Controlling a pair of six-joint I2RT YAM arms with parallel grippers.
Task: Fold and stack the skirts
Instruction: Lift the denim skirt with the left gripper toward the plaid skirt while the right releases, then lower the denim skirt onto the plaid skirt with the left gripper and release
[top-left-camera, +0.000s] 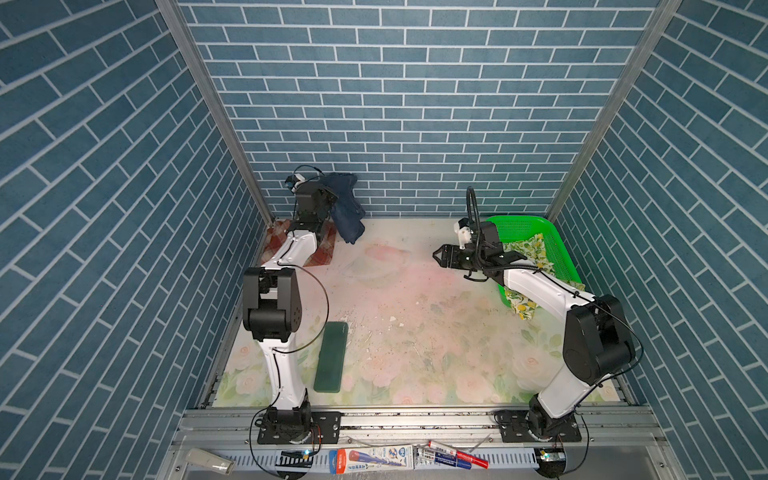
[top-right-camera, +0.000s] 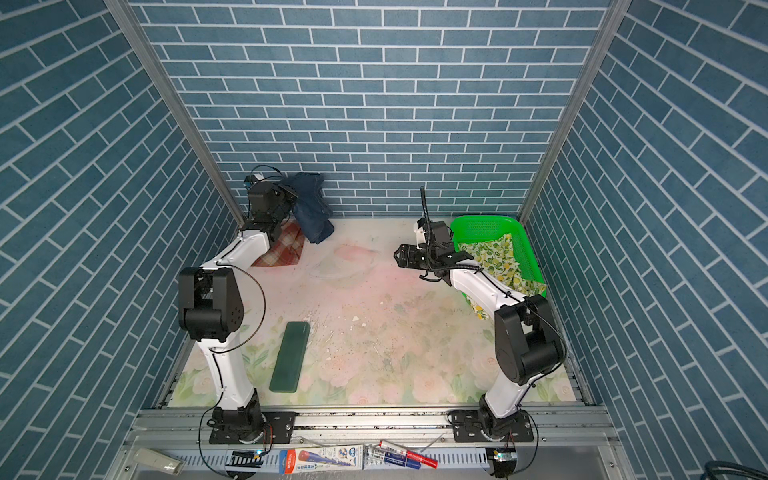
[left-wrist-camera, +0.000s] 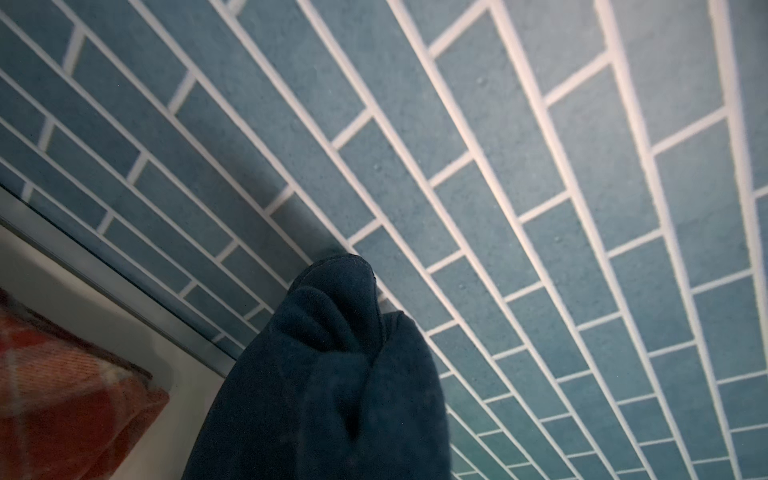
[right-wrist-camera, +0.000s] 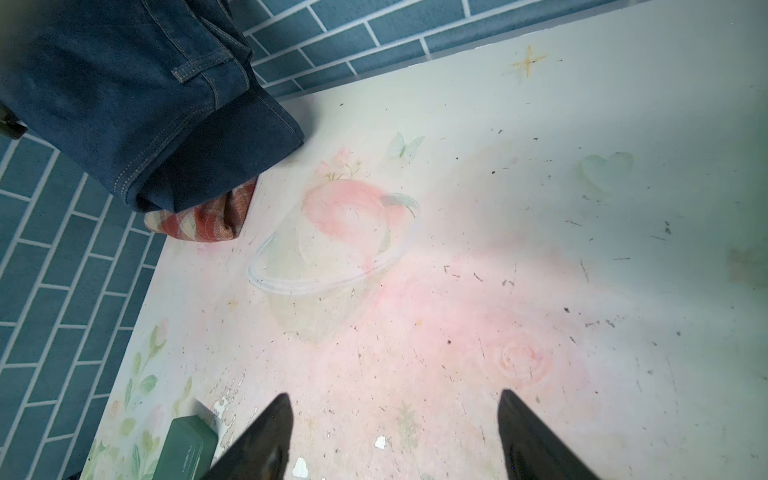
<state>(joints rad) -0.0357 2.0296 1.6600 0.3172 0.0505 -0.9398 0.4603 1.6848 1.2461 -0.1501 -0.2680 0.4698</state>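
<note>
The dark blue denim skirt (top-left-camera: 347, 212) is held bunched by the clenched left gripper (top-left-camera: 326, 195) at eleven o'clock of the floral-printed table (top-left-camera: 415, 332), over the rust-red and cream plaid skirt (top-left-camera: 324, 246). It should be spread flat mid-table, a free edge taken by the released, empty right gripper (top-left-camera: 437, 257) near two o'clock. The left jaws are buried in cloth; the cream lemon-print skirt (top-left-camera: 528, 249) in the green mesh basket (top-left-camera: 515, 218) is partly masked.

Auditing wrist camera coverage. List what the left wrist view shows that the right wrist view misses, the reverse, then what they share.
Left wrist only: the denim skirt's bunched upper end, close against the wall. Right wrist only: the open right gripper, the green pad, the denim's stitched hem hanging above the table. Shared: denim skirt, plaid skirt, wall, table.
</note>
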